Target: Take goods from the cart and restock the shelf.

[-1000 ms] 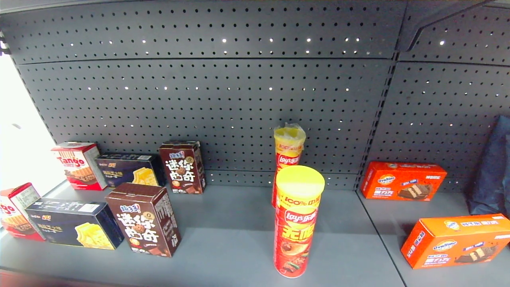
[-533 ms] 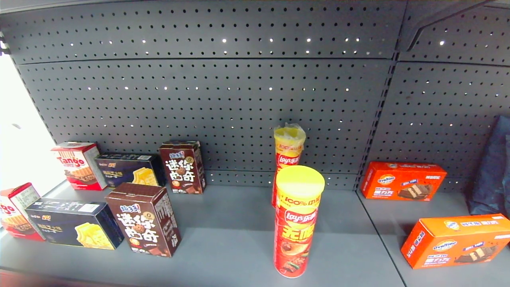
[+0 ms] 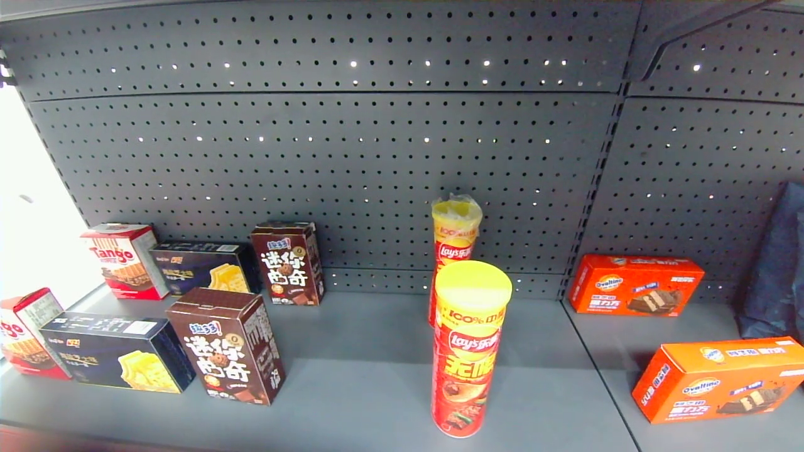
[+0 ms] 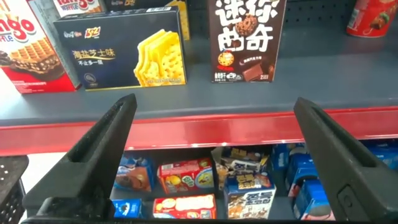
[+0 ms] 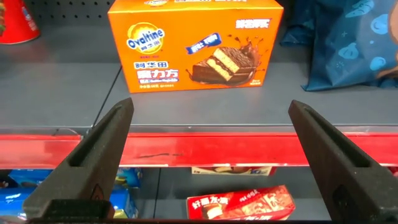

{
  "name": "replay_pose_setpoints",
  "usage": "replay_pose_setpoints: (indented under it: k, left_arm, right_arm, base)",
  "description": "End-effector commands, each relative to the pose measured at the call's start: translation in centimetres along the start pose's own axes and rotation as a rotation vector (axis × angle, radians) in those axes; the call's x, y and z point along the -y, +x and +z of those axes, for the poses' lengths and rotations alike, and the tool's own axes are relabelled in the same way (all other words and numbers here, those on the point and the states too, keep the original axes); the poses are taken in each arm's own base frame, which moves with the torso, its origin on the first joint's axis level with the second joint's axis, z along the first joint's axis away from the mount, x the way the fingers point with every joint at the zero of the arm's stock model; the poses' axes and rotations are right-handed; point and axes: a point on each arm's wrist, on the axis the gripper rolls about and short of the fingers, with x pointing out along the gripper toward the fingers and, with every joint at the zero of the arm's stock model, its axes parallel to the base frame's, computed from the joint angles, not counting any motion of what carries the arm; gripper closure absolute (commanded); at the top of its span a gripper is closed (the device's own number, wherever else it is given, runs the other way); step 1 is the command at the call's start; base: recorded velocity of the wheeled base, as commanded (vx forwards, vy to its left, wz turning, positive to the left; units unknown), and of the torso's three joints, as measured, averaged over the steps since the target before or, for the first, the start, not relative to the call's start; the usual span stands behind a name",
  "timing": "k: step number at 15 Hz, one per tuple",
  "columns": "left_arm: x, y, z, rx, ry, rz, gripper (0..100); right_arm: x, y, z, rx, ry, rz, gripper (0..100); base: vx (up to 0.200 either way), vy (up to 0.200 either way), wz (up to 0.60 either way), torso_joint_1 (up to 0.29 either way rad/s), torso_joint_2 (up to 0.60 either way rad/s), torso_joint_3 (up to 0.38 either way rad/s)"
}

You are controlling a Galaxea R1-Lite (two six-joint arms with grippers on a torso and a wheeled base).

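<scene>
The grey shelf (image 3: 364,383) carries goods in front of a perforated back panel. On the left stand red wafer boxes (image 3: 122,258), dark blue cracker boxes (image 3: 119,359) and brown cookie boxes (image 3: 229,345). Two red chip cans with yellow lids (image 3: 468,348) stand one behind the other in the middle. Two orange cake boxes (image 3: 716,378) lie on the right. My left gripper (image 4: 214,109) is open, held before the shelf's red front edge (image 4: 205,130), facing a cracker box (image 4: 121,50) and a cookie box (image 4: 245,40). My right gripper (image 5: 211,109) is open before an orange cake box (image 5: 193,43).
A dark blue bag (image 3: 772,276) leans at the far right of the shelf (image 5: 348,43). Below the red edge, a lower shelf holds more boxed snacks (image 4: 186,186). A black mesh basket corner (image 4: 9,186) sits near the left gripper. Bare shelf lies between the cookie boxes and the cans.
</scene>
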Motion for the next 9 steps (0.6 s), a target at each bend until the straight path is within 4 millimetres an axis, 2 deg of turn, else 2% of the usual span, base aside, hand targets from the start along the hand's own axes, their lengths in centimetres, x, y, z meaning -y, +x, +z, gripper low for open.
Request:
replay_pose_setpoints:
  k: [1,9]
  left_arm:
    - [0.00,0.08,0.03,-0.011,-0.002,0.004,0]
    - [0.01,-0.14,-0.06,0.017,0.000,-0.001,0]
  right_arm:
    - [0.08,-0.56,-0.16,0.078,0.005,0.031,0]
    - [0.09,-0.54,-0.14,0.078,0.006,0.038,0]
  base:
    - [0.000,0.000,0.00,0.000,0.00,0.000]
    - [0.000,0.000,0.00,0.000,0.00,0.000]
